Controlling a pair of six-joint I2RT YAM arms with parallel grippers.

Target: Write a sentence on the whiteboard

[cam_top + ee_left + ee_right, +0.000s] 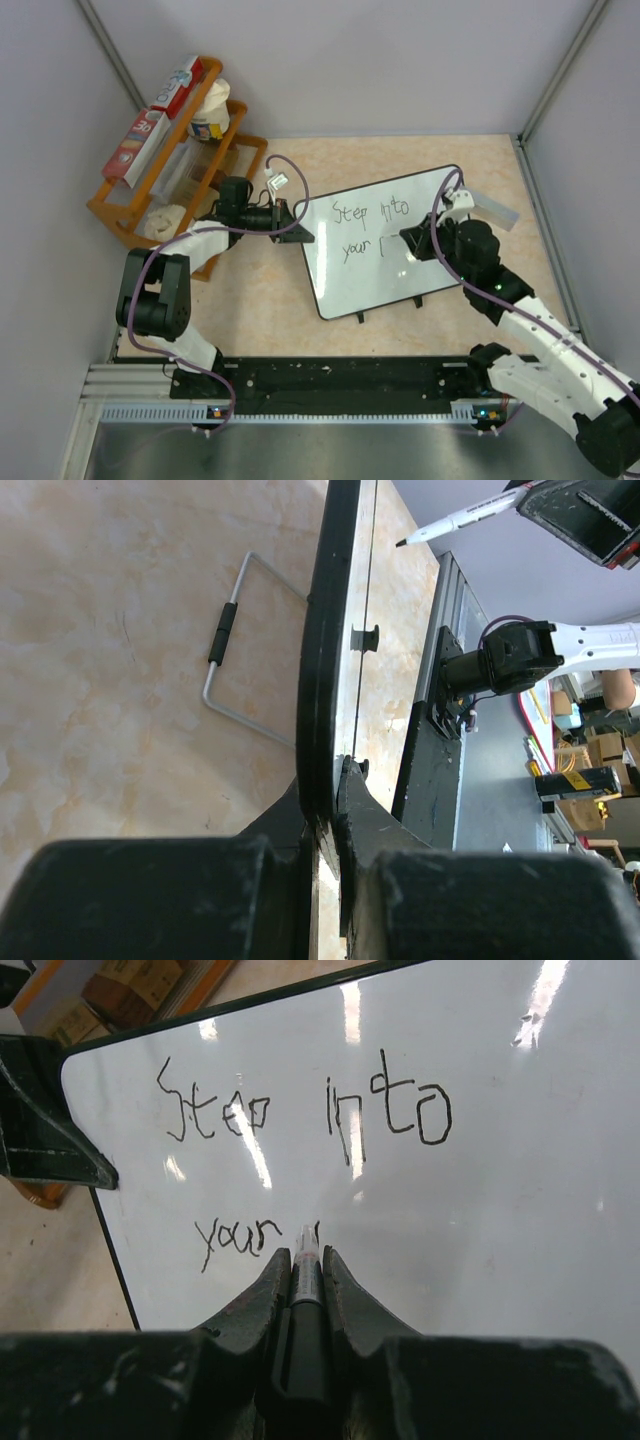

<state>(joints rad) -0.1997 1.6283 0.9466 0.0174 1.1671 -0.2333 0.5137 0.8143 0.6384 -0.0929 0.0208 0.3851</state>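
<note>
While the left gripper (296,224) pinches the left rim of the glossy white, black-rimmed whiteboard (400,275) on the beige table (480,170), likely to steady it, the right gripper (305,1257) clamps a slim white-barrelled marker (306,1243), its tip at the dark handwritten sentence (300,1130), which reads "Step into your" with the next word barely begun.

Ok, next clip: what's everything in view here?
whiteboard: one, white, black rim, table centre
words: "Step into your", dark, two lines on whiteboard
marker: one, white, tip by whiteboard
grey bar: one, off whiteboard's far right corner
wire stand: one, silver, black sleeve, at whiteboard's back
rack: one, orange wood, far left
boxes: two, red and white, on rack
table: one, beige
left gripper: black, shut on whiteboard's left edge
right gripper: black, shut on marker
</note>
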